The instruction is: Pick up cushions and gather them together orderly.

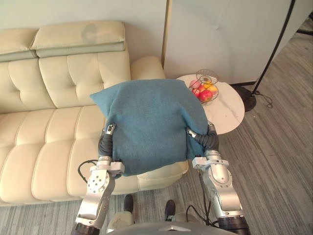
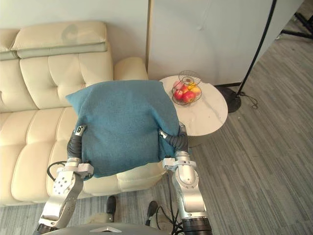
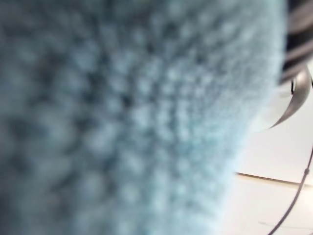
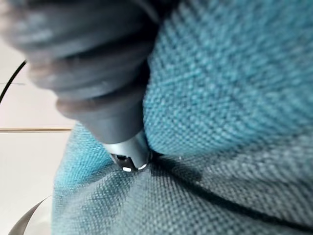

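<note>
Holding blue cushion [image 1: 146, 122] up above sofa's [image 1: 44, 137] front edge, squeezed between left hand [image 1: 109, 130] and right hand [image 1: 200, 138] at its lower sides. Cannot tell either hand's grip, buried in the cloth. Just right of sofa's armrest, round white table [image 1: 227, 115] bearing wire basket [image 1: 208, 76] of red and yellow fruit [image 1: 204, 94].

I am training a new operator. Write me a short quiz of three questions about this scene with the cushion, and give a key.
1. True or false: the teal cushion lies flat on the sofa.
2. What stands on the round table? A) a book B) a wire basket of fruit C) a cup
3. Fill in: the cushion is held between ___ hands.
Key: 1 false, it is held up off the sofa; 2 B; 3 both, the left hand and the right hand.
</note>
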